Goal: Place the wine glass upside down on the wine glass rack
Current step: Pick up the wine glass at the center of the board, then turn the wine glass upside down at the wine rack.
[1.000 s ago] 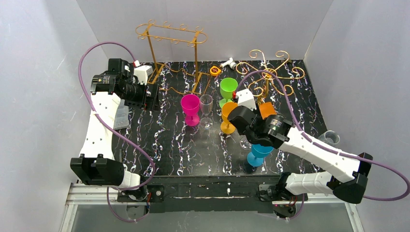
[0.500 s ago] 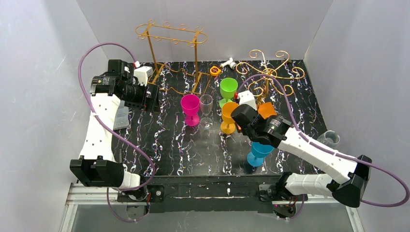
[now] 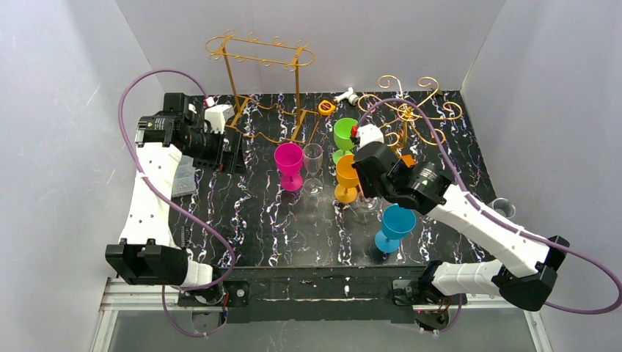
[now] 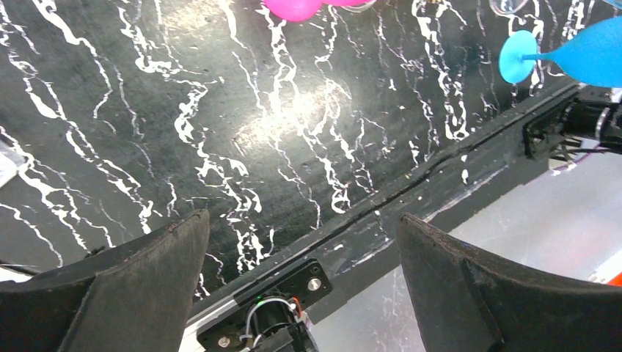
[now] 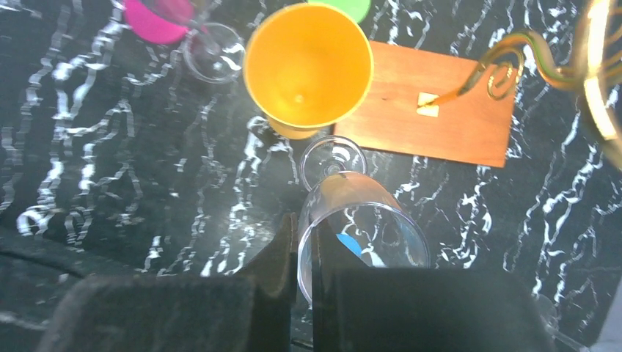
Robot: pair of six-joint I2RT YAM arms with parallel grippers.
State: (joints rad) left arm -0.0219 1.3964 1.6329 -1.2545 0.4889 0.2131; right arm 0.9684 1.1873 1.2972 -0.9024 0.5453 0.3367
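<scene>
The right arm [image 3: 469, 216] has barely moved and is still beside the orange glass [image 5: 308, 66]. Its fingers [image 5: 282, 253] have pinched shut on the rim of the clear glass [image 5: 367, 235] beside the orange glass.

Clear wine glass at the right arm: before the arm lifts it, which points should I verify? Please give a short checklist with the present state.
1. Grip: the right gripper is shut on the rim of the clear wine glass: ok.
2. Gap to the orange glass: it stands close beside; touching or not, cannot tell.
3. Other arm: the left gripper is open, away from the glasses: ok.
4. Target: the gold rack behind has no glass hanging on it: ok.
5. Glass turned upside down: not ok, mouth up.
</scene>
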